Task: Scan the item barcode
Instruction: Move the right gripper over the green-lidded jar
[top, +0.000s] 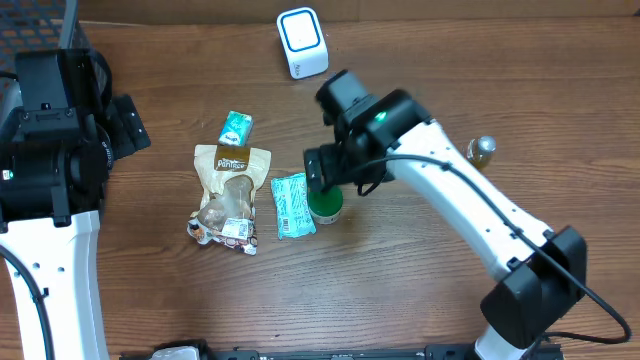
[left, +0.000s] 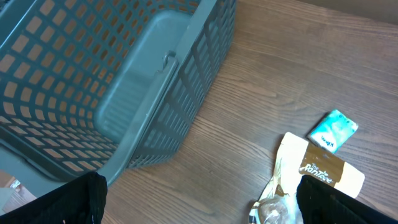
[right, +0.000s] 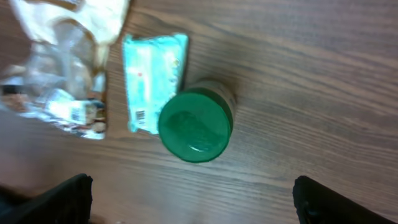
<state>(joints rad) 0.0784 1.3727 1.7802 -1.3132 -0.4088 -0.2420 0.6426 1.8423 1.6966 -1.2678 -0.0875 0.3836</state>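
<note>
Beside the basket (left: 124, 93), your left gripper (left: 199, 202) hangs wide open and empty. The scanner (top: 301, 42) sits well apart at the far edge. Your right gripper (right: 193, 199), jaws spread wide and holding nothing, hovers over the green-lidded jar (right: 195, 126), upright just beside the teal packet (right: 152, 81). Close off-centre and the round jar may tip, roll, or shove that packet.

The right arm (top: 440, 175) covers part of the green-lid jar (top: 328, 208) from above. The snack bag (right: 56, 93) looks blurry and runs off the top edge. The basket (left: 124, 74) is cut off too.
</note>
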